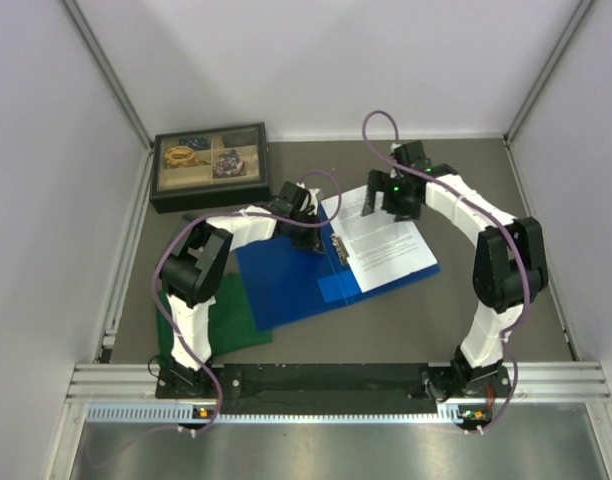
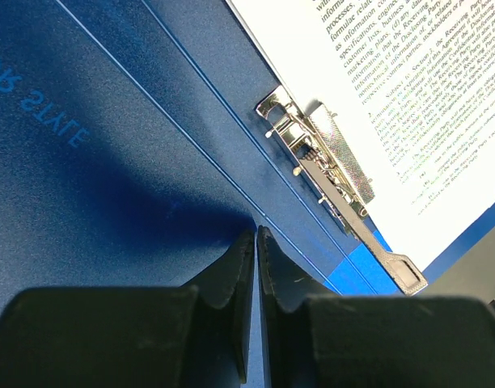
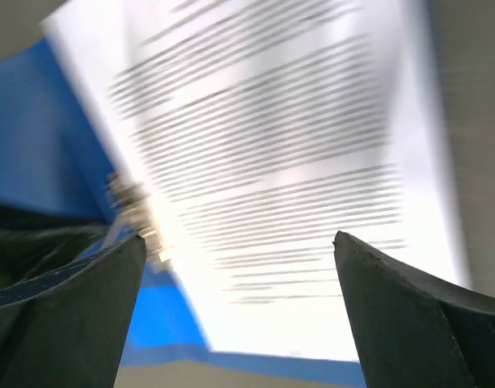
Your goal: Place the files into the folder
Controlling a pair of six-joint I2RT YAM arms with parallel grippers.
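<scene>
Centrally, the folder [image 1: 286, 280] lies open, the files [image 1: 386, 240] on its right half; the left gripper [image 2: 256, 234], low over its left cover, is clenched empty; the right gripper [image 3: 239, 237] hovers spread above them.

The folder [image 2: 134, 162] is smooth blue plastic with a soft sheen. Ahead of the left tool [image 2: 256, 236] — matt black — the clamp [image 2: 336, 174] is bright polished metal, its pressing plate knurled. The files [image 2: 409, 89] are matt white paper.

Before me the blue folder [image 1: 286, 275] lies open and flat. The white files [image 1: 384, 240], densely printed in black, lie on its right half, their edge at the metal clamp [image 2: 332, 158].
</scene>
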